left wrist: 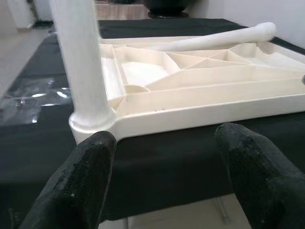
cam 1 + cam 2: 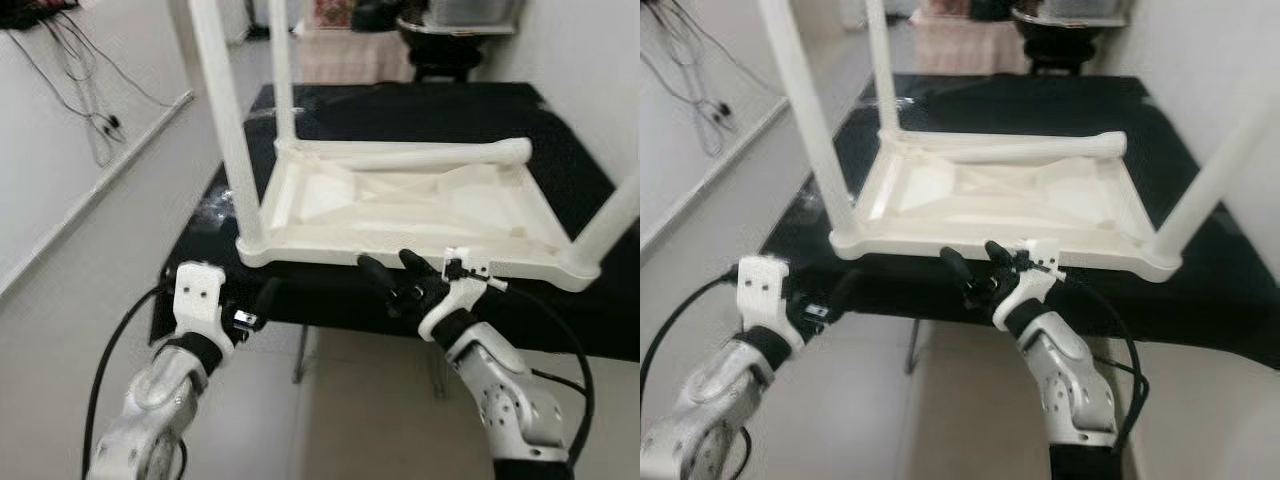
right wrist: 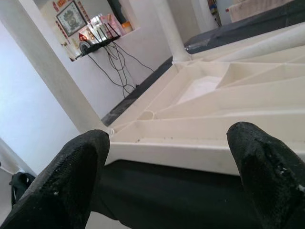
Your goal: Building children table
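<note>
Facing upturned white table (image 2: 400,205); right tool (image 2: 395,272) open near rim.

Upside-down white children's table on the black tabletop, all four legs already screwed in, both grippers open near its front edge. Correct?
Not quite: three legs stand upright; the fourth leg lies loose across the children's table, as the left eye view shows. Left gripper and right gripper are open.

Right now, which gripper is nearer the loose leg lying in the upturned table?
Right. The right gripper sits at the table's near edge below the loose leg; the left gripper hangs lower, off the near-left corner.
</note>
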Available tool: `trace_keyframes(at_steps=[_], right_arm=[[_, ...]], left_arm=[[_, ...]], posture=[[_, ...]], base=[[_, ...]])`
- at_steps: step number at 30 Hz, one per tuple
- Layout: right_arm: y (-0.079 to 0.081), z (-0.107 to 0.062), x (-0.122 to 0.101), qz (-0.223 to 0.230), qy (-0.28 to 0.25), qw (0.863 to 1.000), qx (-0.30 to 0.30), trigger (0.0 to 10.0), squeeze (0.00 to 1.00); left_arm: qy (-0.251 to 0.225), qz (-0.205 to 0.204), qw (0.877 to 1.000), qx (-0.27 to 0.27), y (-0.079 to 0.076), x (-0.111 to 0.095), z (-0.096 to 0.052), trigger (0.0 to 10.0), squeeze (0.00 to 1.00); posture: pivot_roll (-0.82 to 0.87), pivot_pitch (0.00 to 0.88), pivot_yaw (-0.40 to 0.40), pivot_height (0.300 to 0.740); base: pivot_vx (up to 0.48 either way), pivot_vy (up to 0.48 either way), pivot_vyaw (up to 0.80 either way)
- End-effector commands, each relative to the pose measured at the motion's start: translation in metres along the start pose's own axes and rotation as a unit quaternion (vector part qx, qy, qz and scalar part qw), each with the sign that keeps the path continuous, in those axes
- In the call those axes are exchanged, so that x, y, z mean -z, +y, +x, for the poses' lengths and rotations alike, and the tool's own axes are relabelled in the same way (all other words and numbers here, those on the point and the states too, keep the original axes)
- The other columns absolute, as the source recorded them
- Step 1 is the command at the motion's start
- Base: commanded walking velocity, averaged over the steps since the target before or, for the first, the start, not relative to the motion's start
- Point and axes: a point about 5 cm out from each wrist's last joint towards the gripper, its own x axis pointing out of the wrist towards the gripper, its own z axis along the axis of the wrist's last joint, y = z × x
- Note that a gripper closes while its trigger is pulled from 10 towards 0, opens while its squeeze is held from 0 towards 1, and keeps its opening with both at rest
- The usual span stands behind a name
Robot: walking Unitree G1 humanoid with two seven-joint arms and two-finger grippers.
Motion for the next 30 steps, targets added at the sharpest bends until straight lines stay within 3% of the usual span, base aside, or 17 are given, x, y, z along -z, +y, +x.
trace_keyframes(at_steps=[1,13,22,25,28,30], right_arm=[[0.003,0.001,0.002,0.005,-0.002,1.000,-0.006,10.0,0.00],[0.003,0.001,0.001,0.006,-0.015,1.000,-0.013,10.0,0.00],[0.004,0.001,-0.002,-0.018,-0.017,0.999,-0.026,10.0,0.00],[0.003,0.001,-0.013,-0.100,0.001,0.991,-0.088,10.0,0.00],[0.003,0.000,-0.019,-0.122,0.009,0.986,-0.112,10.0,0.00],[0.005,0.001,-0.033,-0.171,0.028,0.970,-0.170,10.0,0.00]], left_arm=[[0.003,0.006,1.000,-0.003,0.003,0.002,-0.001,10.0,0.00],[0.003,0.009,1.000,0.004,0.003,0.005,0.001,10.0,0.00],[0.006,0.016,1.000,0.026,-0.001,0.006,0.001,10.0,0.00],[0.011,0.051,0.995,0.082,-0.015,0.008,-0.003,10.0,0.00],[0.014,0.064,0.993,0.100,-0.020,0.009,-0.005,10.0,0.00],[0.018,0.080,0.988,0.128,-0.027,0.010,-0.008,10.0,0.00]], posture=[[-0.05,0.084,0.034,0.740],[-0.05,0.080,0.033,0.740],[-0.05,0.073,0.030,0.740],[-0.05,0.069,0.038,0.740],[-0.05,0.070,0.038,0.740],[-0.05,0.072,0.038,0.740]], base=[[0.274,0.000,-0.80],[0.302,0.000,-0.08],[0.302,0.000,0.00],[0.081,0.000,0.00],[0.000,0.000,0.00],[0.000,-0.476,0.00]])
